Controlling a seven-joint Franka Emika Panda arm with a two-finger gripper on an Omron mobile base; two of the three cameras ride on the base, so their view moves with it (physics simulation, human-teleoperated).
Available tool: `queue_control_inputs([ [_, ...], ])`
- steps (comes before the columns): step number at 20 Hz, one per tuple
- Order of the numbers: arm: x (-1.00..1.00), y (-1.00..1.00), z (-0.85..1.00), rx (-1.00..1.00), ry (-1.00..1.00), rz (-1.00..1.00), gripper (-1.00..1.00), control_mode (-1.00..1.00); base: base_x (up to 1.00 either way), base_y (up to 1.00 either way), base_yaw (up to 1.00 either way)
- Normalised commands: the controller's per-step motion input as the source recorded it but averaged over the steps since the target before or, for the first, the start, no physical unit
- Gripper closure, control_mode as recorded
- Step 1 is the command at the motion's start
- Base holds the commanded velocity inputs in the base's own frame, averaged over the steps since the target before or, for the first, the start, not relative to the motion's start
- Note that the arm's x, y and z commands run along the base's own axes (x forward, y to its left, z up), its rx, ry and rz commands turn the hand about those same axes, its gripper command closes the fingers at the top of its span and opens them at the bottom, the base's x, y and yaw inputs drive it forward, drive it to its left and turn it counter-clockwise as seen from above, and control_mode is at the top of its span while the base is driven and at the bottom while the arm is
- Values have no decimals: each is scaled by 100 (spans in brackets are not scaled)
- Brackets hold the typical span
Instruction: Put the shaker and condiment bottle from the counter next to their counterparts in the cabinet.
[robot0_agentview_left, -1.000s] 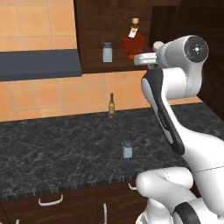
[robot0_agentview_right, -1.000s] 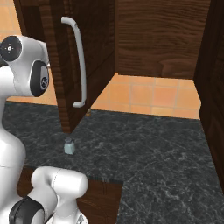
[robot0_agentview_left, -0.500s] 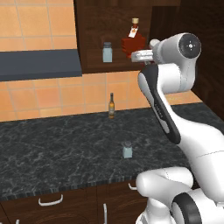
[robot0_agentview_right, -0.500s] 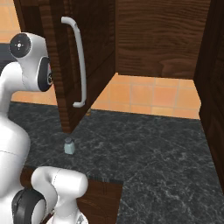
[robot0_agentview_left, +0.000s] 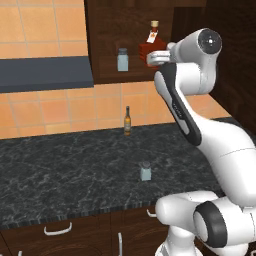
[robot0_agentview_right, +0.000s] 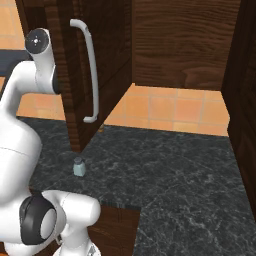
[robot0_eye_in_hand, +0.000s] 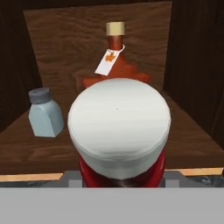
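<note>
In the hand view the condiment bottle (robot0_eye_in_hand: 119, 127), red with a broad white cap, stands close up with my gripper shut on it. Behind it on the cabinet (robot0_eye_in_hand: 96, 43) shelf are the counterparts: a pale shaker (robot0_eye_in_hand: 45, 114) at left and a red flask (robot0_eye_in_hand: 114, 65) with tan stopper and white tag. From the left base view my gripper (robot0_agentview_left: 156, 58) is at the shelf's front edge, just in front of the flask (robot0_agentview_left: 151, 42); the cabinet shaker (robot0_agentview_left: 122, 59) stands to its left. The other shaker (robot0_agentview_left: 145, 171) (robot0_agentview_right: 78, 167) stands upright on the counter (robot0_agentview_left: 60, 170).
A slim dark brown bottle (robot0_agentview_left: 127, 121) stands at the back of the counter by the tiled wall. A dark grey hood (robot0_agentview_left: 45, 73) juts out left of the cabinet. The open cabinet door with its white handle (robot0_agentview_right: 90, 75) hangs over the counter (robot0_agentview_right: 175, 165).
The hand has risen and moved left toward the cabinet shelf, carrying the condiment bottle. The shaker on the counter has stayed put.
</note>
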Motion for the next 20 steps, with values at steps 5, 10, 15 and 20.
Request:
queue_control_inputs([
  [5, 20, 0, 4, 6, 1, 0, 100, -100, 0, 0, 0],
  [10, 16, 0, 0, 1, 0, 0, 100, -100, 0, 0, 0],
  [15, 23, 0, 0, 0, 0, 0, 100, -100, 0, 0, 0],
  [20, 28, 0, 0, 0, 0, 0, 100, -100, 0, 0, 0],
])
